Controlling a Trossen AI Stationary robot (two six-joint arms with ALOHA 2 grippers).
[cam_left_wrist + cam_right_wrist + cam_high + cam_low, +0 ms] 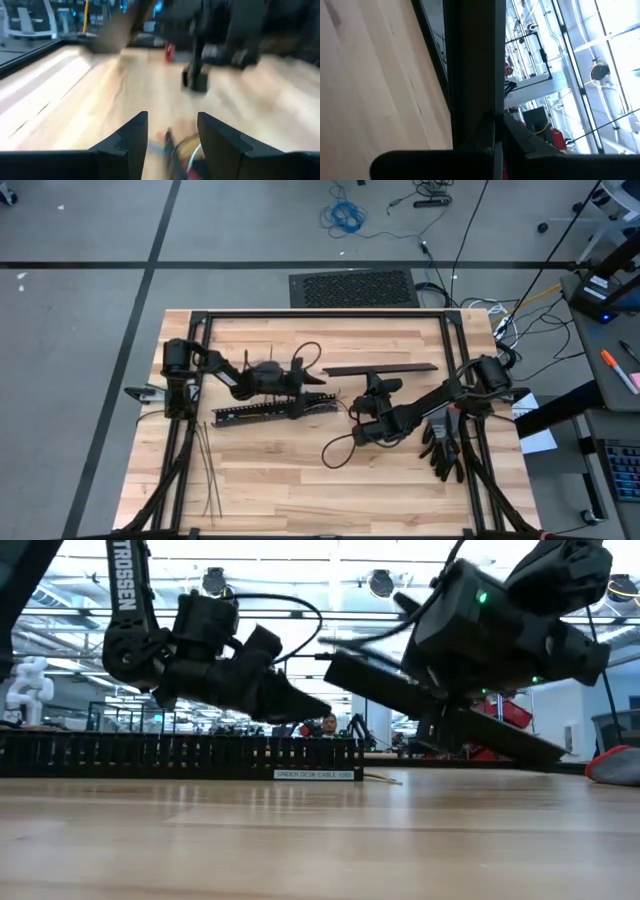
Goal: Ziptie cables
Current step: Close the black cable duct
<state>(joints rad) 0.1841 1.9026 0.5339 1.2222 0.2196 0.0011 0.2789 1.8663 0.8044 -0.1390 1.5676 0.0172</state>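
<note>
Lying loose at the table's front-left were the zipties (207, 470). Left gripper (303, 392) was in the air above the slotted duct's right end, fingers (131, 140) part-open, not around the cables (177, 152). Right gripper (372, 387) was clenched on a flat black strip (380, 369) near mid-table.

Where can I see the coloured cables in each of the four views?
High view: cables at the slotted duct's right end.
Low view: at the slotted duct's right end.
Left wrist view: between the left tool's fingers.
Right wrist view: not in it.
Shared landmark: wooden table.
</note>
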